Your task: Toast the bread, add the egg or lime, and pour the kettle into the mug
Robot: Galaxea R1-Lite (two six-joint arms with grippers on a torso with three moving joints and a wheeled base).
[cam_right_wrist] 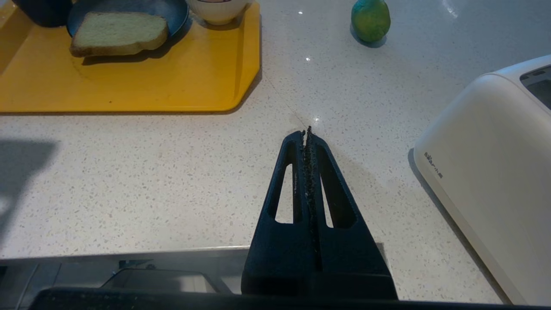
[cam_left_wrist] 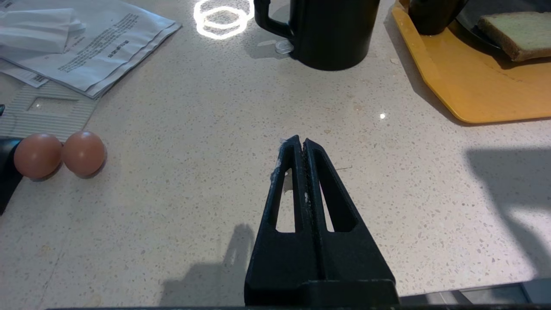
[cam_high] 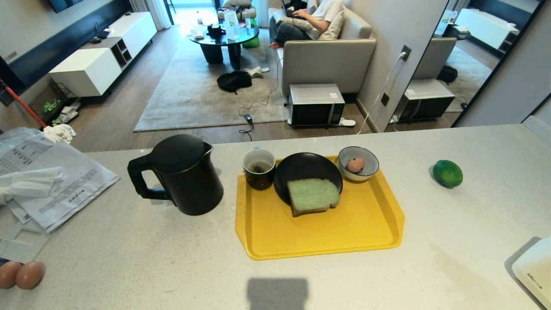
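Jaws shut, toaster [cam_right_wrist: 495, 172] nr right gripper [cam_right_wrist: 306, 132], papers [cam_high: 51, 181] by kettle [cam_high: 181, 174]

Living room beyond a speckled pale counter [cam_high: 129, 258].
Wood floor [cam_high: 125, 116], grey rug [cam_high: 193, 94], beige sofa [cam_high: 327, 60], white cabinet [cam_high: 86, 71], round dark table [cam_high: 224, 36].

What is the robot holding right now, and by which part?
Nothing. The left end effector and the right end effector are both shut on nothing, hovering over bare counter.
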